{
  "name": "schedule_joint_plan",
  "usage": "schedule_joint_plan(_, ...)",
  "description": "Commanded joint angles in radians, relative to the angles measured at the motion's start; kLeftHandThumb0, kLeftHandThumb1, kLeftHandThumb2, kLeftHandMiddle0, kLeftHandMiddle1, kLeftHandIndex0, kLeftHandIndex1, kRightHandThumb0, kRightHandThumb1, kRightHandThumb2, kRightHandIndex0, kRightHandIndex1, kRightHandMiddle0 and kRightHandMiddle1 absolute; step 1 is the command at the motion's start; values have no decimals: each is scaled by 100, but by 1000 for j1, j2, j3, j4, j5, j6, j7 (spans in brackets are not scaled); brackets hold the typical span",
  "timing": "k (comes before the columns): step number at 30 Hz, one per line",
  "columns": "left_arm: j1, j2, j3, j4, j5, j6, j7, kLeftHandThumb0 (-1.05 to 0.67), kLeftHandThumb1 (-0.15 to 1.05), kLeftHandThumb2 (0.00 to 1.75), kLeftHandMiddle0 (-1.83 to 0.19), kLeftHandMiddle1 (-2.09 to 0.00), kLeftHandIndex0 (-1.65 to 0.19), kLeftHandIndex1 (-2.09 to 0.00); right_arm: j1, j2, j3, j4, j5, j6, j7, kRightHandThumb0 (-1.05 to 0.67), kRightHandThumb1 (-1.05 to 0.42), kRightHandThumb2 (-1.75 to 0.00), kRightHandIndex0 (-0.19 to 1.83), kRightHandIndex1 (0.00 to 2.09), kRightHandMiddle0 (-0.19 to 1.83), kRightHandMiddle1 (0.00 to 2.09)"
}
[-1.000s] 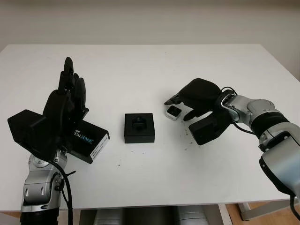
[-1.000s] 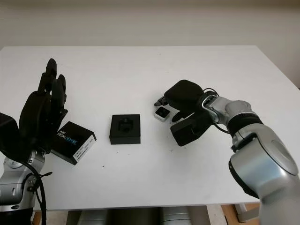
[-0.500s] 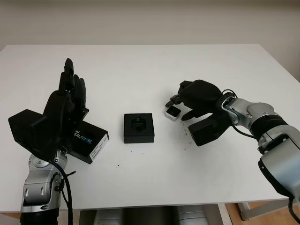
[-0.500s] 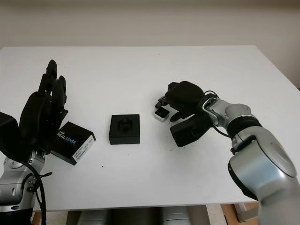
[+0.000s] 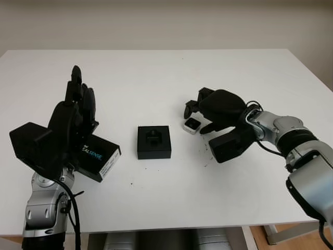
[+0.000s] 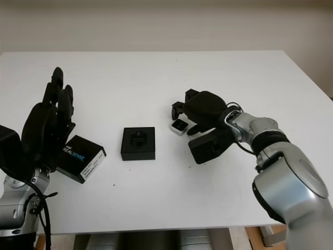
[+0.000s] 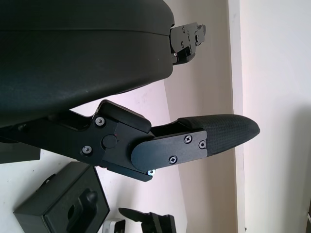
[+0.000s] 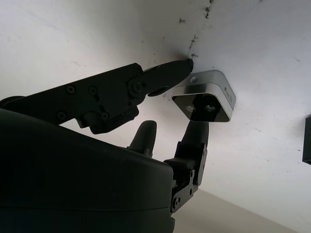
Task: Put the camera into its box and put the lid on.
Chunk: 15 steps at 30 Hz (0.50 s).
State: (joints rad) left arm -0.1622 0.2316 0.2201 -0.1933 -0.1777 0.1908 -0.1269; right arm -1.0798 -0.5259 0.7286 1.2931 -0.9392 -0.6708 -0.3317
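- At the left, the left hand (image 5: 75,112) is raised above the table (image 5: 156,208) with its fingers stretched out and holding nothing, the same as a second ago; it looks parked.
- Just under it, at the near left, lies the lid (image 5: 96,155), a flat black piece with lettering on its side, exactly where it was a moment ago.
- In the middle sits the box (image 5: 154,141), black and open at the top, with a moulded recess showing inside. It has not shifted.
- Right of the box and a little farther back is the camera (image 5: 193,124), a small silver block with a dark face, lying on the table and not yet lifted.
- The change is at the right: a second ago the right hand (image 5: 218,112) lay low over the camera, and now its far fingers have closed in. One finger (image 8: 165,73) touches the camera's edge, and two others (image 8: 197,141) stand beside its other side without clamping.
- To my eye the hand is closing its fingers round the camera, not carrying anything, so the grasp has still to be made. Until the fingers close on both sides, the little block could just slide away across the table.
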Motion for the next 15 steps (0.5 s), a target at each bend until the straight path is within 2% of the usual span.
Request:
schedule_joint_plan(1,1,-1,-1,-13,-3,-3,-2,-84,105,63,19,0,19,0,12,16,-8,3,13,-9,1,-35,-87,-5,4,128,19,97)
schedule_joint_plan(8,2,3,-4,-12,0,-5,-5,-84,105,64,19,0,19,0,17,13,1,3,10,-16,-11,-36,-88,-6,7,134,20,105)
schedule_joint_plan(15,-1,0,-2,-7,5,-12,-6,-84,105,63,19,0,19,0,17,12,17,5,-6,-23,-44,-37,-87,-5,9,131,21,107)
